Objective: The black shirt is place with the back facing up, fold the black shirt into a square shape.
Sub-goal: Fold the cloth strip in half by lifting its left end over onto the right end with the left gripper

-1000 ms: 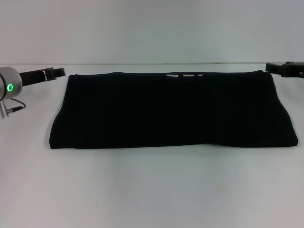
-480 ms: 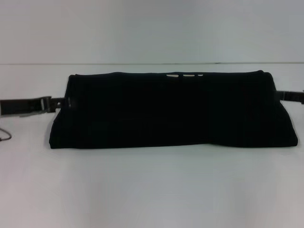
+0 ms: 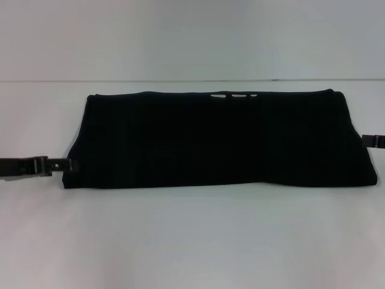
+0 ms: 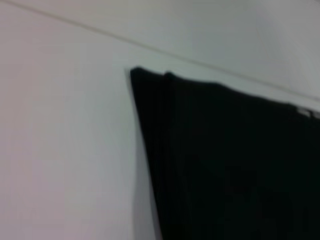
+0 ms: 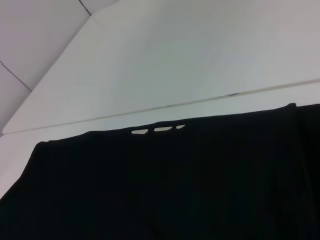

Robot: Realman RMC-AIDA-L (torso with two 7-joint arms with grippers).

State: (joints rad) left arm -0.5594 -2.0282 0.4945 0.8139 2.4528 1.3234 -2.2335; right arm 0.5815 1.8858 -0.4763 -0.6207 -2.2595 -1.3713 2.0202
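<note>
The black shirt point(image 3: 219, 138) lies flat on the white table as a wide folded band, its long edges running left to right. Small pale gaps show along its far edge point(image 3: 234, 95). My left gripper point(image 3: 67, 164) lies low at the shirt's near-left corner, touching or just beside the fabric edge. My right gripper point(image 3: 368, 139) shows only as a short dark tip at the shirt's right side edge. The left wrist view looks along one corner of the black shirt point(image 4: 225, 165). In the right wrist view the black shirt point(image 5: 175, 185) fills the lower half.
The white table point(image 3: 192, 241) spreads in front of the shirt toward me. A seam runs across it behind the shirt, with more white tabletop beyond. Narrow strips of bare table lie on either side of the shirt.
Both grippers have moved toward me along the shirt's side edges, from its far corners to lower positions. The shirt has kept its shape and place.
</note>
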